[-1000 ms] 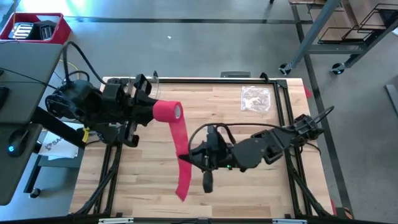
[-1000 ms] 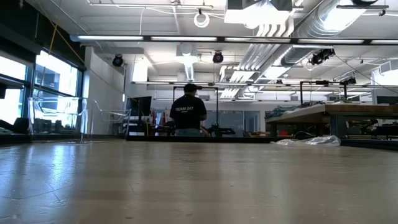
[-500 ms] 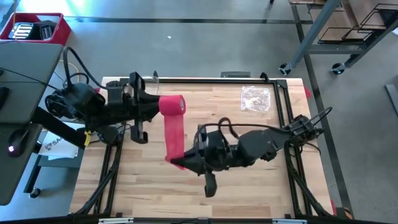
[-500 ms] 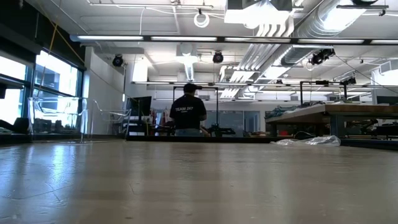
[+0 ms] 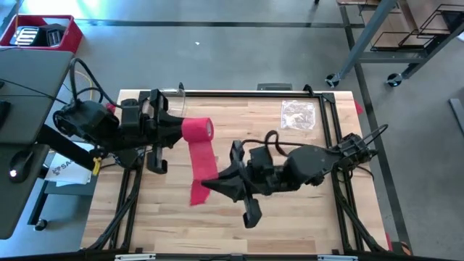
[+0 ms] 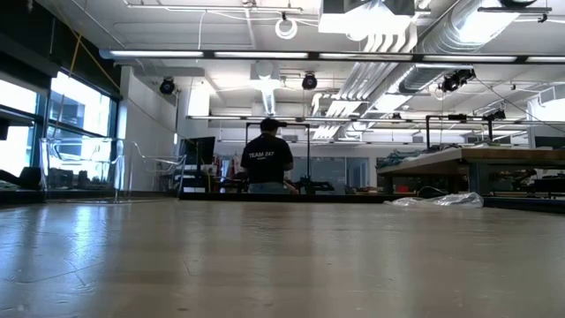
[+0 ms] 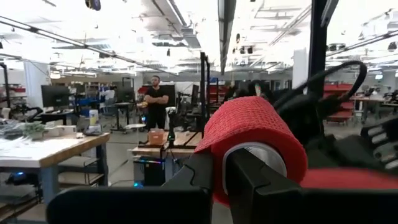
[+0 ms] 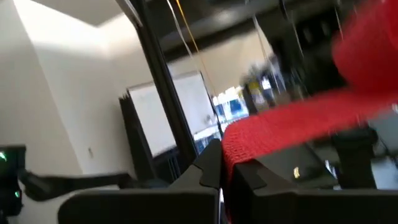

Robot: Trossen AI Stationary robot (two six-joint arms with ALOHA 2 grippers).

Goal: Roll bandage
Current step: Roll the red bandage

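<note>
The bandage is a bright red roll with a loose strip running from it toward the table's near edge. My left gripper is shut on the roll, high above the table's left half. My right gripper is shut on the strip, near the table's middle. A short free end hangs past it. The roll shows in the lower middle of the left wrist view. In the right wrist view the strip leads off to the roll. The low view shows neither gripper nor bandage. My left gripper holds the roll at its end face, coming level from the table's left. One finger seems to stand in the pale core and the other outside. The roll is lifted clear, its axis along the fingers. My right gripper pinches the strip between its two fingers, close to its free end, coming from the table's right and slanting a little upward. The fingers lie across the strip. It runs slightly slack up to the roll, clear of the table.
A crinkled clear plastic bag lies at the table's far right, and shows in the low view too. A black frame rims the wooden tabletop. Beyond the table a person stands with their back turned.
My right gripper has risen and tipped its fingers upward, keeping hold of the strip. The free end that reached far toward the near edge now shows short, swung toward the left. My left gripper has rolled a little, still holding the roll.
</note>
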